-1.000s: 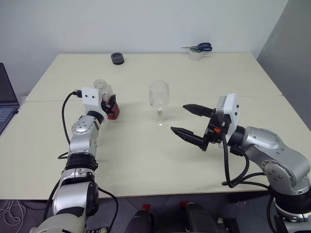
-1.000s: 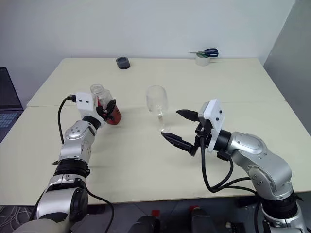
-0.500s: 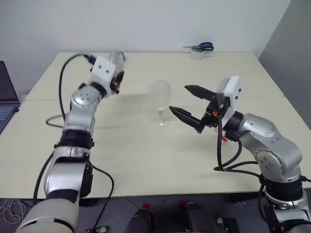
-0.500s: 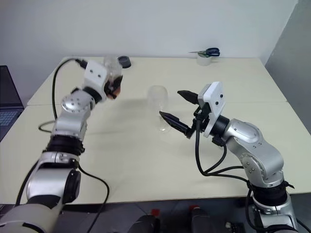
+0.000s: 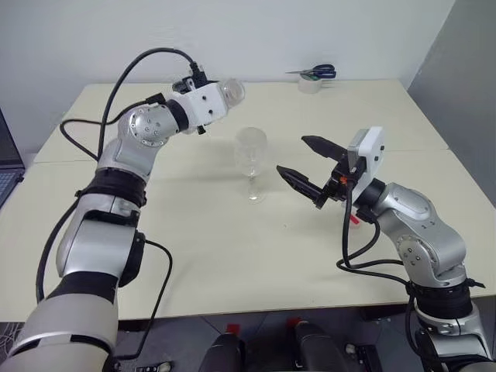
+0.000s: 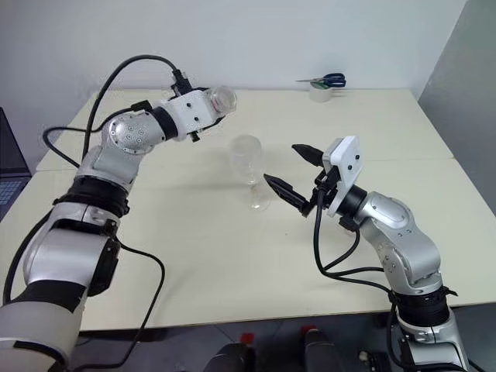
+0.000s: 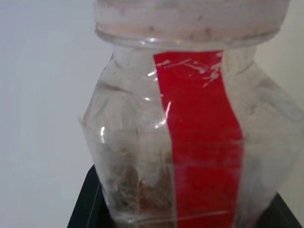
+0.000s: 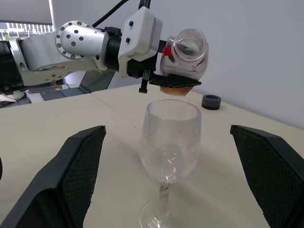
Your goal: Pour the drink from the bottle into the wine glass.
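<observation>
The left gripper [image 8: 173, 81] clamps the bottle [image 8: 189, 53], tipped above and behind the wine glass [image 8: 170, 142], ready to pour; the right gripper [image 5: 304, 163] waits open-jawed beside the glass, probably to steady it.

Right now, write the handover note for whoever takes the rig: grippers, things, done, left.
Left gripper: shut on the bottle, held lying level in the air beside and above the wine glass.
Right gripper: open, empty, level with the glass on its other side, not touching.
Glass upright on the table, empty.
Done: bottle picked up.
Left: bring its mouth over the bowl and pour the drink.
</observation>
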Robot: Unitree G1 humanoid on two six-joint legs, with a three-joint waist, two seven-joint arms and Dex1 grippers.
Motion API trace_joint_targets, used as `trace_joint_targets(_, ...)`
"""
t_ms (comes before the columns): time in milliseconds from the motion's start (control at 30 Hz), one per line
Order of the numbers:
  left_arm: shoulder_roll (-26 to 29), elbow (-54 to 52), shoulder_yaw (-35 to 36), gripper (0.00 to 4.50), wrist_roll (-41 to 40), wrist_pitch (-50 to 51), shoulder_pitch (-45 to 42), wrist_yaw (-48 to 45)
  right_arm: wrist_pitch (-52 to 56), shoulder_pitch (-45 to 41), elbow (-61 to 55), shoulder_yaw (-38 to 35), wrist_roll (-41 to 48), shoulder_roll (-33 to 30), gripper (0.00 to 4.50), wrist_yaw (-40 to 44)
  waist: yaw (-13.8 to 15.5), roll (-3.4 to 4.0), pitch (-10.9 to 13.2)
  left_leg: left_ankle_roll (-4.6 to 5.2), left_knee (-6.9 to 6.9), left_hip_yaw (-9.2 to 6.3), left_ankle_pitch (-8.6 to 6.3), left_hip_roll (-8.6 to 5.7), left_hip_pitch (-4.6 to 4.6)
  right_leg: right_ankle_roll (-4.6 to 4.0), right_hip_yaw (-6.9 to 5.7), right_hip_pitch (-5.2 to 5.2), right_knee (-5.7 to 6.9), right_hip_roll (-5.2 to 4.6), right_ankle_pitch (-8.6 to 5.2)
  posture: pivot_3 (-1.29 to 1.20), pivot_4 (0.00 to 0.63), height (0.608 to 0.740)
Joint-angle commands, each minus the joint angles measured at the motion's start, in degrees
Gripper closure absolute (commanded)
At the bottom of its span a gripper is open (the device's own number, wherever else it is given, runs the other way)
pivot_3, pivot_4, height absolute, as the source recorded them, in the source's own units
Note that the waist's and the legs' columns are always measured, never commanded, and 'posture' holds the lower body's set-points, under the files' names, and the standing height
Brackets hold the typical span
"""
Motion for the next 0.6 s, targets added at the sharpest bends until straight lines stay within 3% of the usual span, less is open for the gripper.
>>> trace_joint_targets(33, 1.4, 0.6, -0.9, 2.81, 2.4, -4.6, -3.1, 1.8, -1.2, 0.0, -2.5, -1.2, 0.5, 0.4, 0.00, -0.1, 0.0, 0.00, 0.0, 0.00, 0.02, 0.00, 0.00, 0.00, -0.05, 0.00, 0.00, -0.04, 0.01, 0.00, 0.00, 0.00, 0.150, 0.740)
trace_joint_targets(600, 4.0, 4.7, -4.3, 2.81, 9.5, -14.3, -7.0, 4.2, -0.2, 2.1, -5.0, -3.4, 2.0, 0.0, 0.00, -1.1, -0.1, 0.00, 0.0, 0.01, 0.60, -0.08, 0.00, -0.06, -0.55, 0.06, -0.17, -0.24, 0.14, 0.06, 0.03, 0.00, 0.150, 0.740)
